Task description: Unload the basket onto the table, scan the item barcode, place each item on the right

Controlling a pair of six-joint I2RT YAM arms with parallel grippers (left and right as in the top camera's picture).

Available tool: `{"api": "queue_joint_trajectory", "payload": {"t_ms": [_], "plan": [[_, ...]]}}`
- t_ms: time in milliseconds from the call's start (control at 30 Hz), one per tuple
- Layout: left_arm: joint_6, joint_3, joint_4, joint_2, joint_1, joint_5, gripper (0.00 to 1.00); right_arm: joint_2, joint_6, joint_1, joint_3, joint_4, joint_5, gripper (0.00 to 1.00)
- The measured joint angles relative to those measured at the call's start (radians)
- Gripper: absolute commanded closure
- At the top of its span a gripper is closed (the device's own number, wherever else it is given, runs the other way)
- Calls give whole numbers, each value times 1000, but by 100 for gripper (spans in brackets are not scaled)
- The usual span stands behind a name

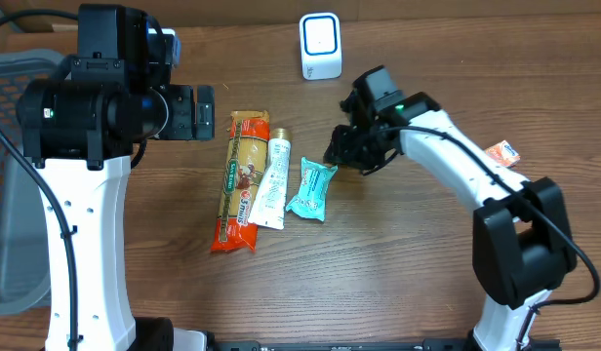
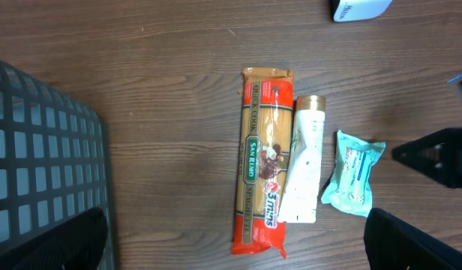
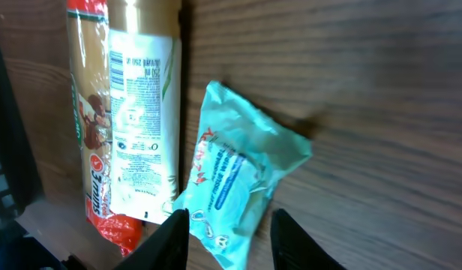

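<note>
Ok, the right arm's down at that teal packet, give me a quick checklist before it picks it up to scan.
1. Right gripper fingers either side of the teal packet: not yet.
2. Firm grip on it: not yet.
3. Finger room beside the white tube: cannot tell.
4. Barcode facing up: cannot tell.
5. Path from packet to scanner unobstructed: ok.
6. Left gripper open, away from the packet: ok.

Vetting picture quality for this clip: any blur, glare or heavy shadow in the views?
Overhead: sharp, evenly lit. Left wrist: pasta packet crisp, no glare. Right wrist: teal pouch slightly soft, tube print partly readable, left edge dark.
</note>
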Motion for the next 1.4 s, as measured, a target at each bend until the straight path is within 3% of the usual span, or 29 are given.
{"api": "queue_joint_trajectory", "payload": {"t_ms": [467,833,1133,1400], "plan": [[0,0,0,0,0,0,0,40,24,193,-6,105,18,64],[0,0,0,0,0,0,0,108,25,262,-6,110,18,67],[0,0,0,0,0,0,0,122,23,232,-6,-47,69,70],[0,0,0,0,0,0,0,121,-28,52,-6,-139,127,72]]}}
